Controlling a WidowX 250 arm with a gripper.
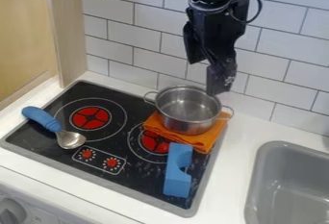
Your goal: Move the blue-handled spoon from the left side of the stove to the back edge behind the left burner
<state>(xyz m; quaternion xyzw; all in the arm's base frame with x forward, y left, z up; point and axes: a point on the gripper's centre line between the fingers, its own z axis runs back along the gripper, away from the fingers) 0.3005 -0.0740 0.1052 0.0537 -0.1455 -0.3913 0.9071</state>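
While the pot [185,117] hides some cloth [204,140], the claw [216,80] above is spread.

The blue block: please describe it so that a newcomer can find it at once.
On the black stove, look near the front right corner, in front of the orange cloth. The blue block has a rounded notch; the other blue thing is a spoon's handle.
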